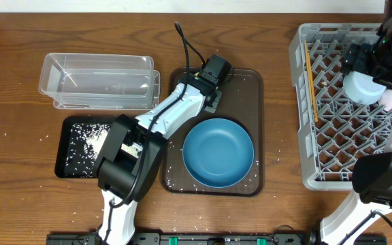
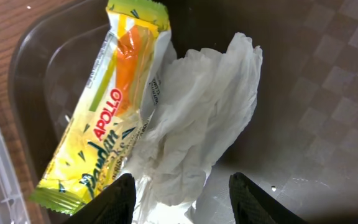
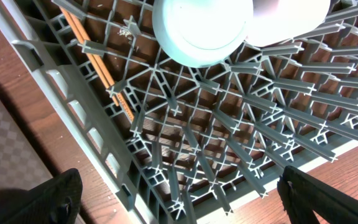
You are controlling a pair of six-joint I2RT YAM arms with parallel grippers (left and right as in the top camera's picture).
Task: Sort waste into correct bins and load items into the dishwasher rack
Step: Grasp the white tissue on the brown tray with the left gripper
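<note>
Yellow-green wrapper [image 2: 104, 118] and white tissue [image 2: 197, 118] lie touching each other in the 11 o'clock corner of the brown tray [image 1: 250, 82], as seen from overhead. We find the left hand [image 2: 182, 199] over them with its fingers spread, one on each side of the tissue's lower end, not yet pinching it. We judge this the approach for lifting waste out toward a bin. The clear tub [image 1: 46, 75] sits at 9 o'clock of that corner, near enough for a short carry. The black tray [image 1: 61, 146] below it holds the rice [image 1: 87, 139]. The blue plate [image 1: 218, 151] rests at 6 o'clock on the brown tray, not yet loaded. At 3 o'clock the rack [image 1: 298, 47] holds chopsticks [image 1: 310, 78] and a white cup [image 1: 361, 87]. The right hand [image 3: 185, 196] hovers above its grid, spread wide and empty.
</note>
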